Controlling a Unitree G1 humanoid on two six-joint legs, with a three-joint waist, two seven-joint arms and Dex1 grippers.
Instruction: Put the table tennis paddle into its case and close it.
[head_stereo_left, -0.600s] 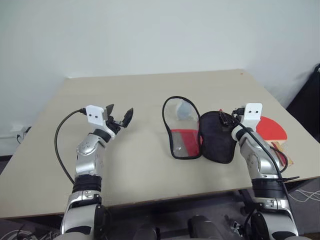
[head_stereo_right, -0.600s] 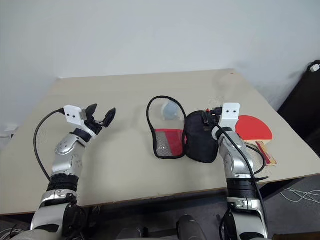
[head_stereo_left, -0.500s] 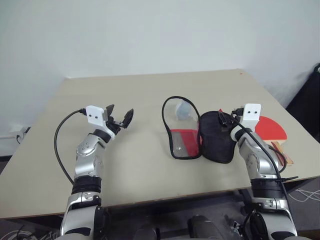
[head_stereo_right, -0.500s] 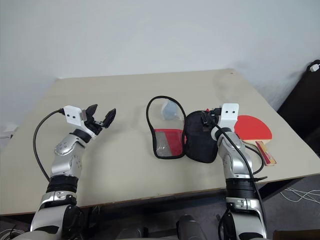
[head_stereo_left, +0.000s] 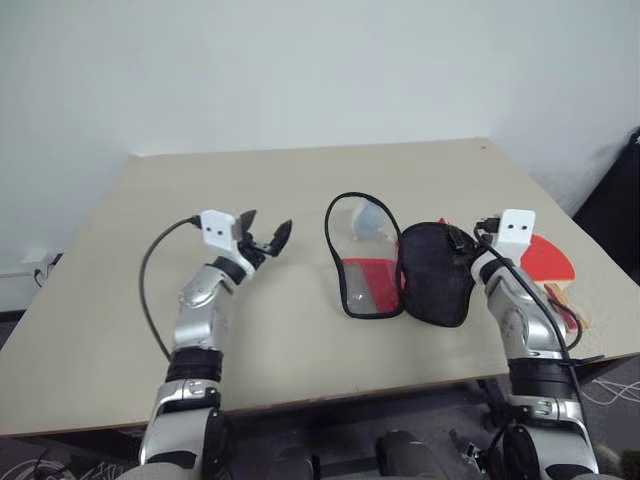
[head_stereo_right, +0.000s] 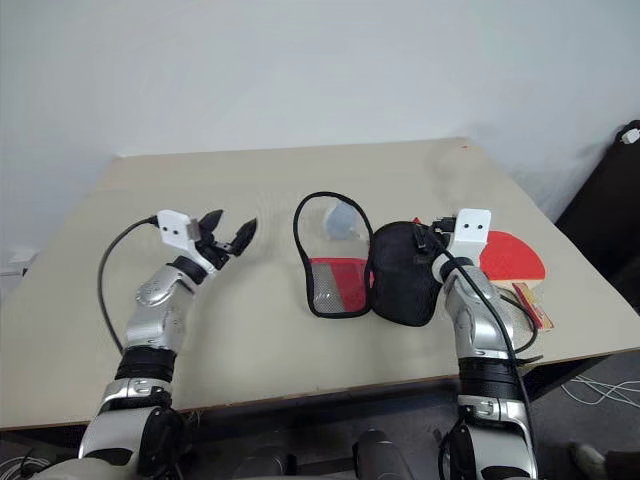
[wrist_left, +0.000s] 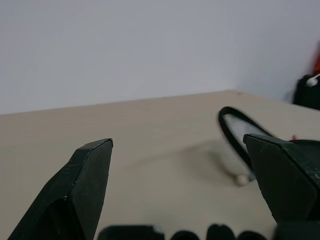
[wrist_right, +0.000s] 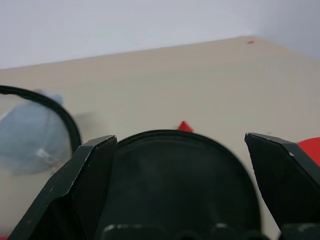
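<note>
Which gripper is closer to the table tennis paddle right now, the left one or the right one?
The right. The right gripper hovers over the black half of the case, just beside the table tennis paddle. The left gripper, open, hangs to the left of the case, far from the paddle.

Hidden and cut-off parts

The table tennis paddle (head_stereo_right: 513, 254) at right is half covered by the right arm; its handle is barely readable. The case (head_stereo_left: 400, 270) in the right wrist view lies blurred, its lower part behind the fingers (wrist_right: 85, 190).
</note>
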